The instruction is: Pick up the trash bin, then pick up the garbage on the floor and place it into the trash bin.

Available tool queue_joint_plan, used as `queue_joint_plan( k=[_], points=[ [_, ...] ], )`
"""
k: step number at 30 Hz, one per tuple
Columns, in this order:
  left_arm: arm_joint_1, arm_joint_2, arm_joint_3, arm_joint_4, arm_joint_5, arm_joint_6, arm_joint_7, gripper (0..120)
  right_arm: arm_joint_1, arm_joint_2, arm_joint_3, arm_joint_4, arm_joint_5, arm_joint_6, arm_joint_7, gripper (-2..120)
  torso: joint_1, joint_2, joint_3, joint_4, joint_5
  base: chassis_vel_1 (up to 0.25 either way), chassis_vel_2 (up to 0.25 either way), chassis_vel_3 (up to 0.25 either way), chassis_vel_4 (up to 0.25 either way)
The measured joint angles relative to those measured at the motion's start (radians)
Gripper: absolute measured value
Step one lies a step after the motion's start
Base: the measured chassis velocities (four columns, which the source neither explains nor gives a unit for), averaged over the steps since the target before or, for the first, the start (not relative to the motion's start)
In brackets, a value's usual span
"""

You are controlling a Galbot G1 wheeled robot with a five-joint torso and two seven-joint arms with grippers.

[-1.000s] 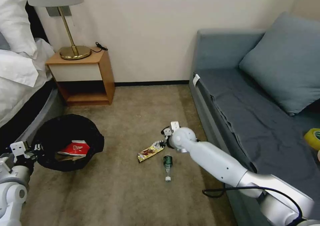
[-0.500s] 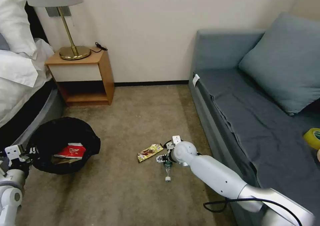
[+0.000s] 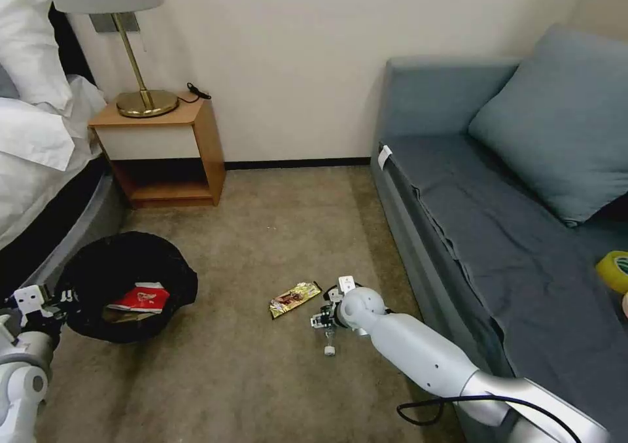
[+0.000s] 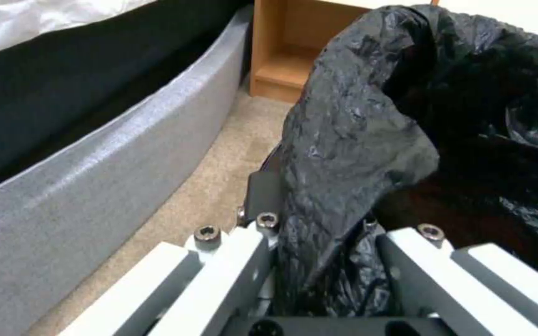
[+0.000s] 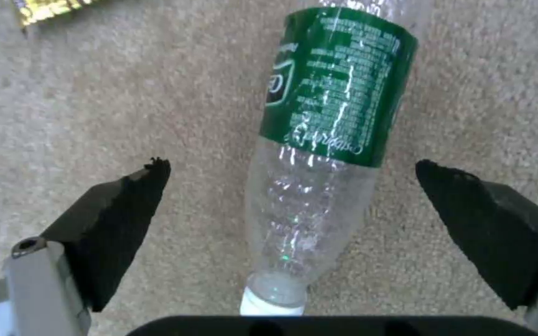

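Beige carpet (image 3: 261, 377) between bed (image 3: 39, 188) and sofa (image 3: 497, 233)

White glossy arm links, round joint behind right gripper (image 5: 294, 186); black wedge fingertips (image 5: 126, 210), black cable at elbow. Left gripper (image 4: 319, 252): white bars, hex screws.

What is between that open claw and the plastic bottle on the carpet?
Nothing visible. The right gripper hangs open over the bottle, one finger on each side, with bare carpet between. The gold wrapper lies off to one side.
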Motion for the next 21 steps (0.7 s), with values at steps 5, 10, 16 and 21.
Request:
queue_joint_plan(
  k=[5,10,16,21],
  points=[
    [-0.008,0.004,0.004,0.012,0.003,0.000,0.000,4,-0.006,0.025,0.016,-0.057,-0.057,0.001,-0.029,100,0.000,0.000,0.000,0.0001,0.0000,0.000,0.000,0.000,0.000],
    [-0.015,0.006,0.012,0.022,0.008,-0.001,0.001,4,-0.009,0.039,0.027,-0.097,-0.102,0.001,-0.057,100,0.000,0.000,0.000,0.0000,0.0000,0.000,0.000,0.000,0.000],
    [-0.021,0.008,0.023,0.029,0.012,-0.002,0.001,4,-0.009,0.047,0.037,-0.124,-0.127,0.008,-0.075,100,0.000,0.000,0.000,0.0001,0.0000,0.000,0.000,0.000,0.000],
    [-0.030,0.010,0.037,0.035,0.017,-0.003,0.001,4,-0.010,0.050,0.044,-0.140,-0.138,0.023,-0.096,98,0.000,0.000,0.000,0.0000,0.0000,0.000,0.000,0.000,0.000]
  ],
)
